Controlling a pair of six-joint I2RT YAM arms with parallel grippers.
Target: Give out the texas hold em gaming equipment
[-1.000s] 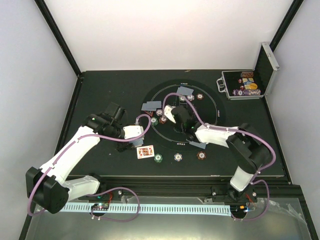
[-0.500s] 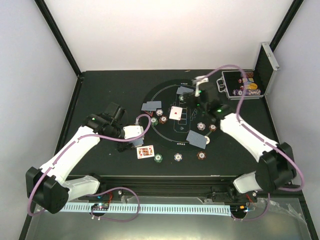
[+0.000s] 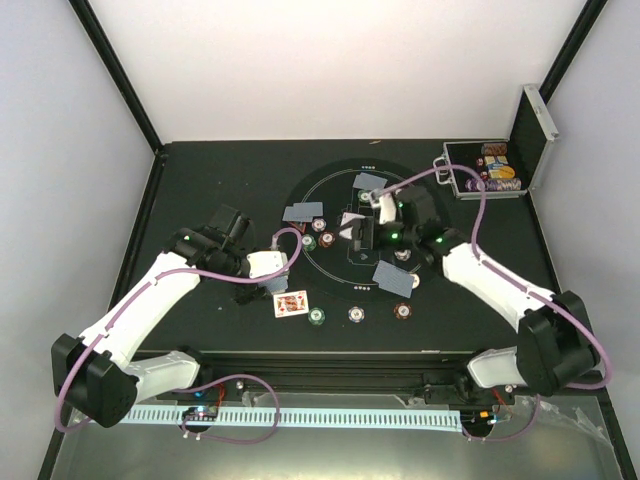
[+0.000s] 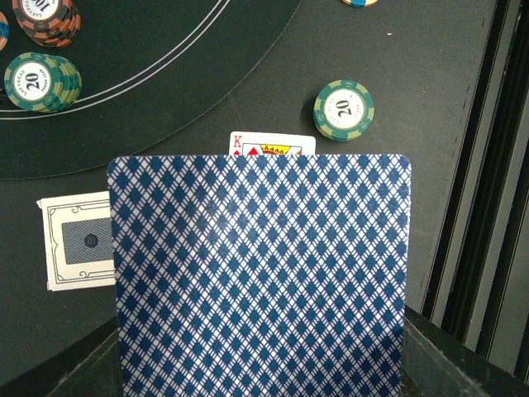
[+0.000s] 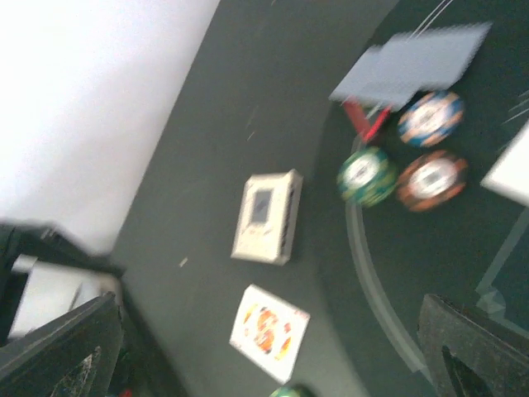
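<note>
- While its lid (image 3: 537,122) stood upright, the silver-edged case (image 3: 470,192) was seen open at two o'clock of the printed ring (image 3: 322,184), with stacks of coloured chips (image 3: 497,172) packed inside.
- A blue-backed card (image 4: 260,273) was pinched on edge by the left gripper (image 3: 265,280), at eight o'clock outside the ring.
- All but the top edge of a face-up king (image 4: 273,145) was hidden by that card in the left wrist view; a card box (image 4: 78,241) lay beside the king and a green chip (image 4: 344,109) near it.
- The right gripper (image 3: 360,237) was held over the ring's middle, fingers spread wide with nothing between them, beside a white-faced card (image 3: 349,222).
- Face-down cards were laid at twelve (image 3: 369,181), ten (image 3: 304,212) and five o'clock (image 3: 394,278).
- A red triangle (image 5: 364,122) was made out, though blurred, at the ten o'clock card's edge, just beside three chips (image 5: 366,175).
</note>
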